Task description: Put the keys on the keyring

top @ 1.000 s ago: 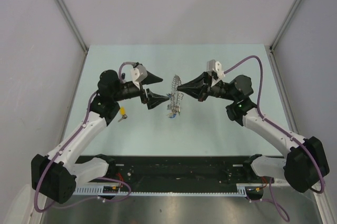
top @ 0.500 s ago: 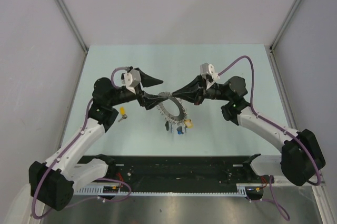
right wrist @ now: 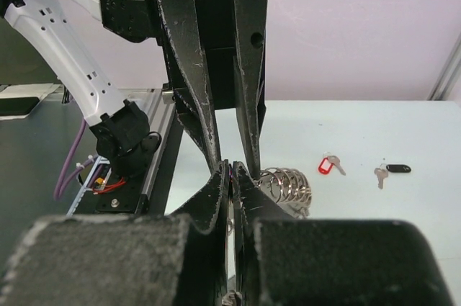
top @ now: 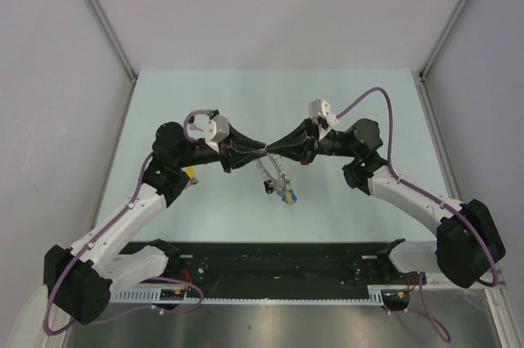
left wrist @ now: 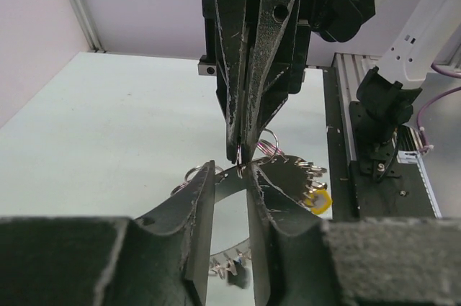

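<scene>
Meeting tip to tip over table (top: 246, 94): right claw (top: 271, 150) pinched tight on keyring (top: 275, 174) rim, ring hanging beneath. Left claw (top: 259, 153) narrow, jaws astride same rim; whether it grips, cannot tell. Red key (right wrist: 328, 165), black key (right wrist: 396, 168) lie near each other on table, off ring.

Both arms are built the same: the left arm (top: 123, 225) and right arm (top: 409, 201) are shelled in white on the long links, with chunky black housings at the joints. A purple cable (top: 374, 90) is strung along each one. The left gripper (top: 260, 152) and right gripper (top: 272, 150) are done all in black, with long tapered fingers (left wrist: 277, 47) that are pretty scuffed; pale scratches and small round holes can be seen in the wrist views. A little white block (top: 321, 109) is mounted on each wrist.
</scene>
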